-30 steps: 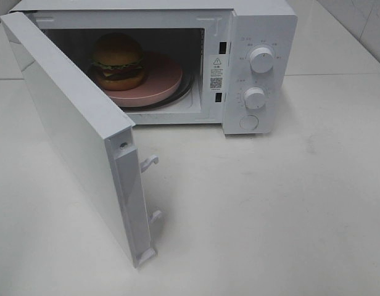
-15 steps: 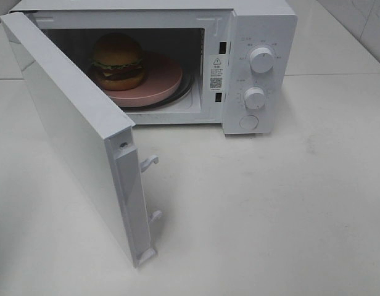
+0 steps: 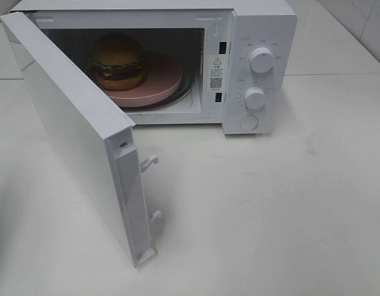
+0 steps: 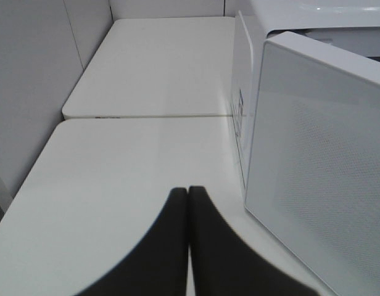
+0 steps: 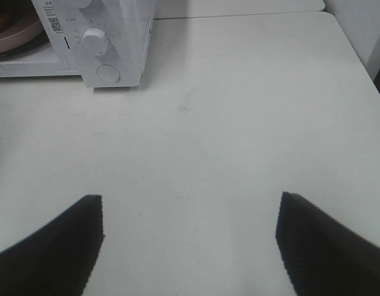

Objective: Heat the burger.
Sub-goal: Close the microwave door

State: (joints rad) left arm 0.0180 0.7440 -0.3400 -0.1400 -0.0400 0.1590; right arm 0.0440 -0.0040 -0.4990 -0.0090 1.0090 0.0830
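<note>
Starting at the left claw (image 4: 188,194): one, fingers pressed together, empty, just beside the outer face of the microwave door (image 4: 319,160). Right claw (image 5: 190,200): one, spread wide, empty, above the bare surface (image 5: 239,123). Microwave (image 3: 264,24): one, at the surface's far edge, door wide open. Burger (image 3: 119,60): one, inside, on one pink plate (image 3: 165,80). Knobs: two, upper knob (image 3: 261,60) and lower knob (image 3: 255,97). Risk: a hard shove on the door may slide the microwave or leave it unlatched, so no heating.
</note>
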